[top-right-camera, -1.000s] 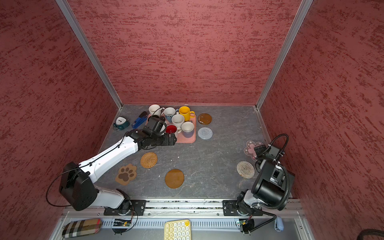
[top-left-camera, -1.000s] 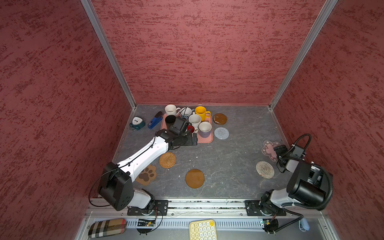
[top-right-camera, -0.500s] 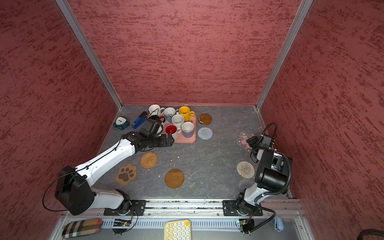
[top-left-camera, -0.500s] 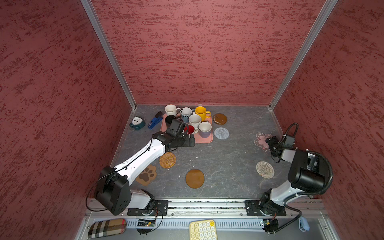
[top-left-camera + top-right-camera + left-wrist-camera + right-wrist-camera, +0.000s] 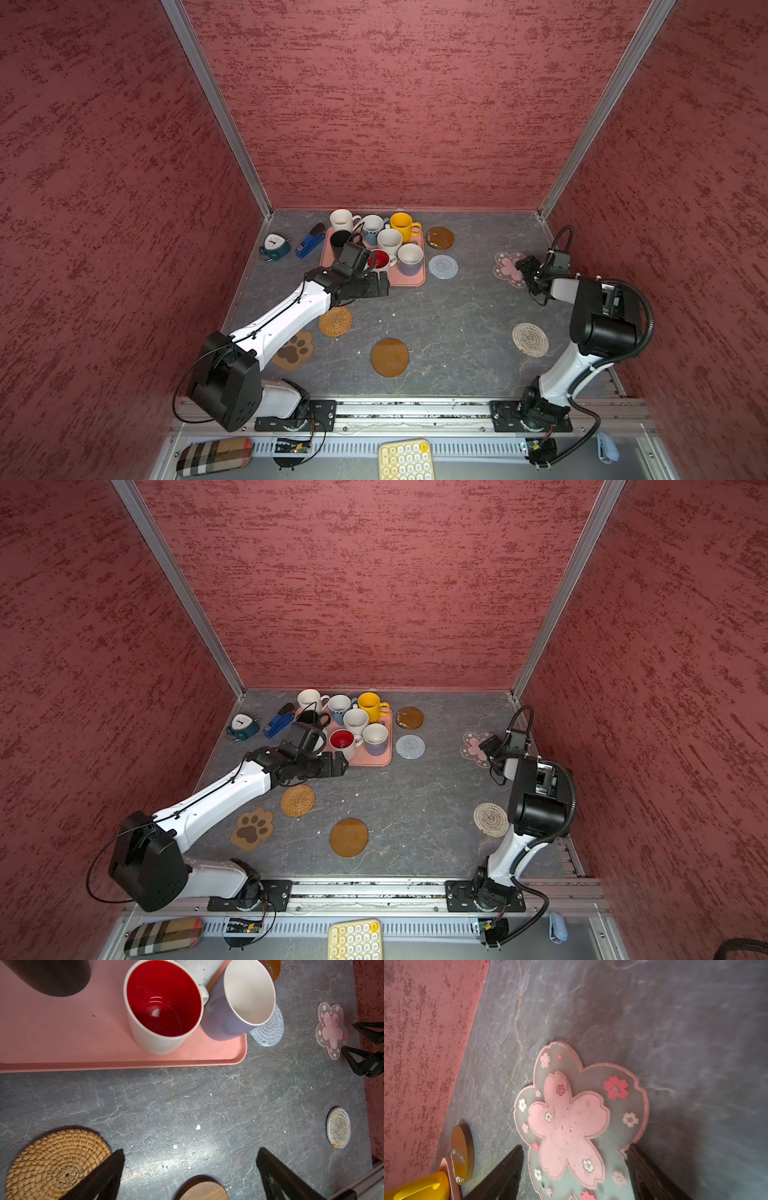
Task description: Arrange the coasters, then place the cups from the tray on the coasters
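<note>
The pink flower coaster (image 5: pixel 569 1122) is found on the right part of the counter (image 5: pixel 449 316), well apart from the tray (image 5: pixel 413 279), and the right hand (image 5: pixel 575 1147) is set directly at it. In the right wrist view the flower is lodged between the two fingers, which are spread wide and pressed against opposite petals. It is therefore judged to be pinched by its edges rather than merely straddled. In both top views the free part of the flower is seen on the tray side of that hand, toward the grey coaster (image 5: pixel 443 266). No long axis is offered by the flower, so little turning of the wrist is called for. The left hand (image 5: pixel 190 1151) is seen fully spread and empty over bare counter just in front of the tray, near the red-lined mug (image 5: pixel 164 1001) and far from the flower. The right arm is plainly the nearer one.
</note>
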